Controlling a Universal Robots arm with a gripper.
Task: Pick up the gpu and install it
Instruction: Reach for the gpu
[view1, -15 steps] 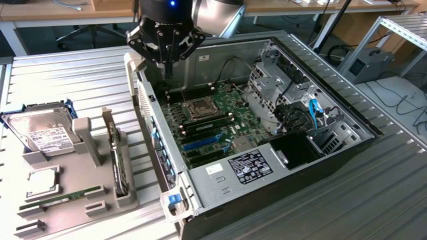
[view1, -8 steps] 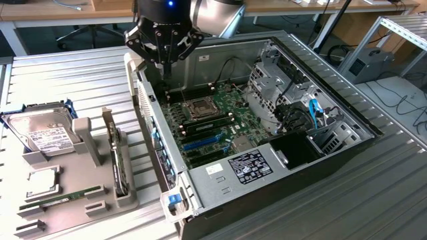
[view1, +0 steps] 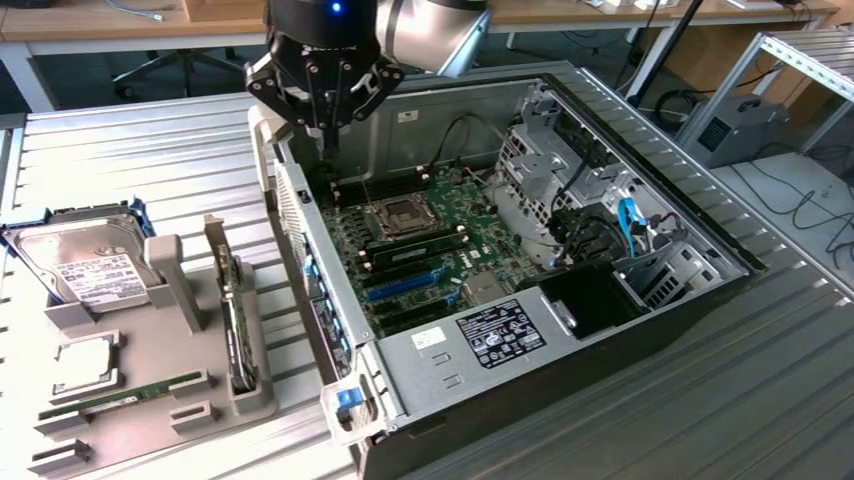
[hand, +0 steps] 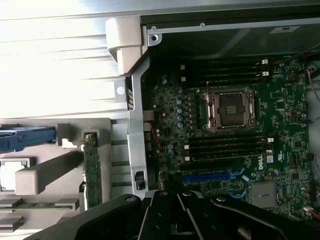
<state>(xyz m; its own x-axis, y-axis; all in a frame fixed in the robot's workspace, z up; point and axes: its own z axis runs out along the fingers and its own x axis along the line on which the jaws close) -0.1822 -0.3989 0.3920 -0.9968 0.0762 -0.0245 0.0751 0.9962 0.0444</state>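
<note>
One gripper (view1: 324, 135), clenched empty over PC case (view1: 414, 125); gpu (view1: 235, 320) at its 7 o'clock, exterior view, axis 12–6.

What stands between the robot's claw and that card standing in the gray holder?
The PC case's wall does. The gripper hangs over the edge of the open case; the gpu stands on edge in the gray holder beside it, its top uncovered.

Wrist view: table (hand: 55, 75) blown out w/ glare; case (hand: 225, 42) interior dim.
</note>
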